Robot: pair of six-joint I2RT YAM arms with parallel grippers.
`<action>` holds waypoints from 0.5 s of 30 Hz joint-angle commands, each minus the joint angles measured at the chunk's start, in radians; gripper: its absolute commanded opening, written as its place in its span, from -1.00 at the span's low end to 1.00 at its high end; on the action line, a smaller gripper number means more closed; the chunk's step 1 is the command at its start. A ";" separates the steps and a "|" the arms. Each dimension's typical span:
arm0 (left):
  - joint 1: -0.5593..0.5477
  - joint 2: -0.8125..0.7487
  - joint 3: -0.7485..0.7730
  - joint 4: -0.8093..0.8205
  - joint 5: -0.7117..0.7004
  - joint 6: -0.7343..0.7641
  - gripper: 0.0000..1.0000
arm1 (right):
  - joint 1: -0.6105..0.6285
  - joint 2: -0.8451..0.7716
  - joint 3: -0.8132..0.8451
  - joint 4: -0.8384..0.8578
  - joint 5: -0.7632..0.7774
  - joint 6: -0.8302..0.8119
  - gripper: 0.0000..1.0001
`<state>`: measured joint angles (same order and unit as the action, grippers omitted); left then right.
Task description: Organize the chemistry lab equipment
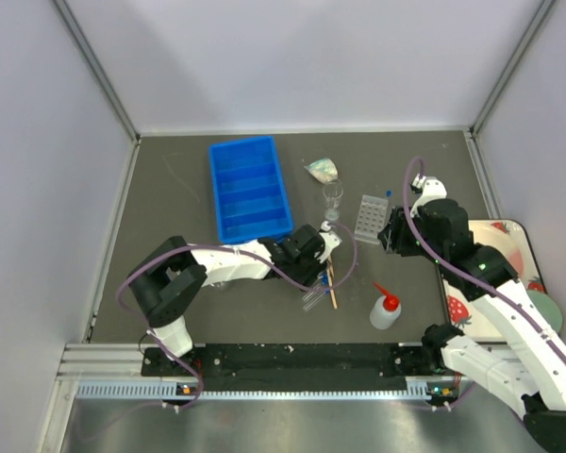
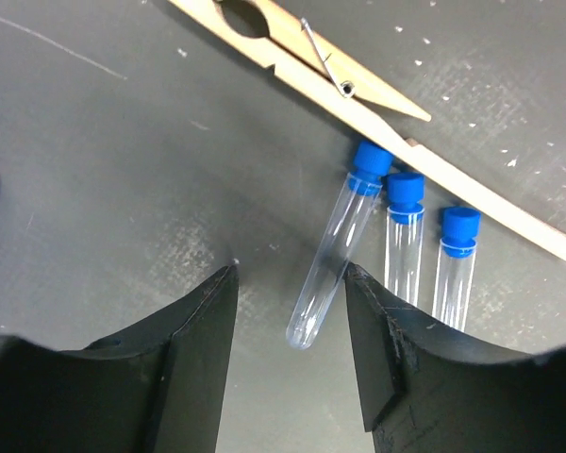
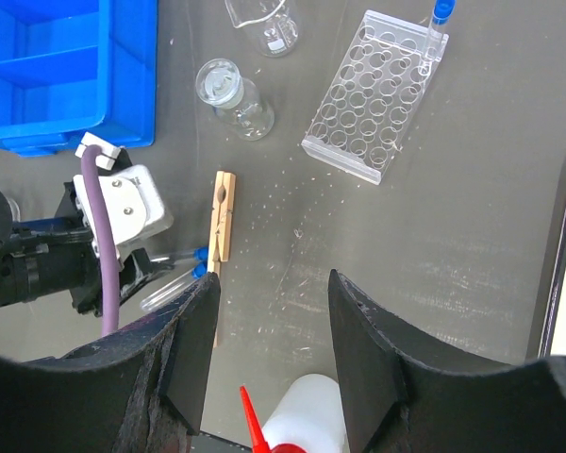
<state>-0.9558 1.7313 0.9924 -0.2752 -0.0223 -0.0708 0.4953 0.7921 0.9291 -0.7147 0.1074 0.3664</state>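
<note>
The top view looks steeply down from high above and behind the near edge of the table (image 1: 170, 189), far enough off to take in its whole surface. The left wrist view sits very near the table, facing down past the left pincer (image 2: 292, 274) at the blue-capped tubes (image 2: 335, 255) and wooden clamp (image 2: 292, 47). The right wrist view hangs higher, facing down past the right pincer (image 3: 272, 283) over the tube rack (image 3: 368, 99), and all three views share the wooden clamp and blue-capped tubes.
</note>
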 commanded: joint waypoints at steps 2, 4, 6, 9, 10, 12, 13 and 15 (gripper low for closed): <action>-0.017 0.056 -0.001 0.005 0.059 0.009 0.04 | 0.011 -0.016 -0.015 0.009 0.009 -0.012 0.00; -0.020 0.059 -0.011 0.005 0.062 0.008 -0.09 | 0.011 -0.016 -0.018 0.009 0.006 -0.011 0.00; -0.023 0.059 -0.020 0.008 0.064 0.003 -0.22 | 0.011 -0.017 -0.022 0.009 0.008 -0.009 0.00; -0.024 0.048 -0.040 0.016 0.067 -0.006 -0.38 | 0.011 -0.017 -0.029 0.011 0.008 -0.006 0.00; -0.026 0.045 -0.049 0.019 0.067 -0.009 -0.47 | 0.011 -0.017 -0.032 0.011 0.008 -0.004 -0.01; -0.026 0.036 -0.058 0.024 0.064 -0.014 -0.54 | 0.011 -0.021 -0.035 0.009 0.005 -0.001 0.00; -0.026 0.033 -0.066 0.022 0.061 -0.018 -0.58 | 0.011 -0.021 -0.038 0.011 0.002 -0.001 -0.01; -0.026 0.022 -0.075 0.027 0.059 -0.023 -0.68 | 0.009 -0.022 -0.039 0.011 0.000 0.002 0.00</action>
<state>-0.9756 1.7405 0.9783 -0.2016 0.0101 -0.0708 0.4953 0.7879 0.8948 -0.7227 0.1074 0.3668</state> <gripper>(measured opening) 0.204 0.499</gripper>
